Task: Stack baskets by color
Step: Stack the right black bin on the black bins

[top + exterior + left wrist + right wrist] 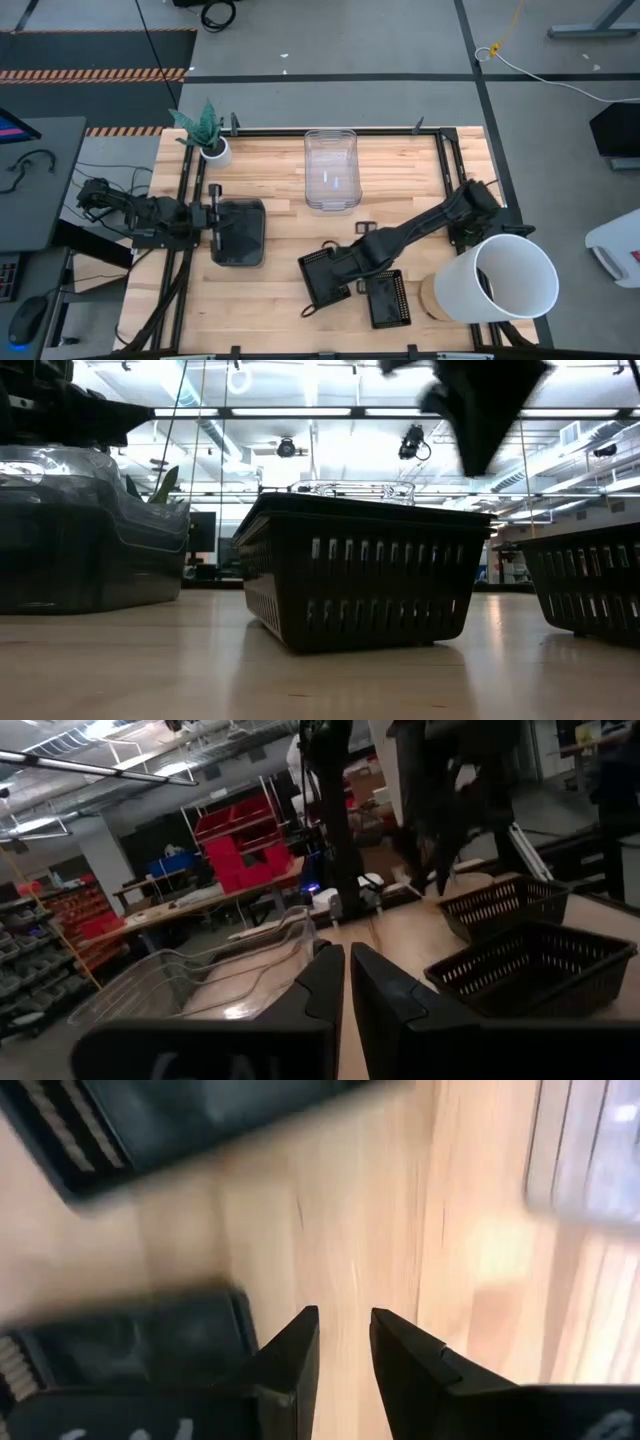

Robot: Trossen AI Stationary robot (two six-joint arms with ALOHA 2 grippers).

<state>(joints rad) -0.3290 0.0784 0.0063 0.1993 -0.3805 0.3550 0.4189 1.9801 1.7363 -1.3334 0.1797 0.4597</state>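
1. Table (280, 300): pale wood top in a black frame, carrying everything listed below.
2. White bucket (505, 280): large and round, lying tipped at the table's right front corner, mouth facing outward.
3. Clear basket (331, 170): rectangular with rounded corners, sitting at the middle of the far edge, well apart from both arms.
4. Grey basket (240, 232): smoky translucent, on the left side of the table, directly in front of the left arm.
5. Black tray (322, 277): perforated, near the front centre; the right arm's end overlaps its right side from above.
6. Second black tray (389, 299): perforated, just to the right of the first and set at a slant.
7. Plant pot (214, 150): small and white with green leaves, at the far left corner.
8. Left gripper (215, 232): held well above the grey basket, pointing level; fingers (322, 988) nearly together with only a thin slit between them. They do not pinch the rim.
9. Right gripper (343, 1342): hanging above bare wood between the two black trays; fingers a little apart, nothing between them.
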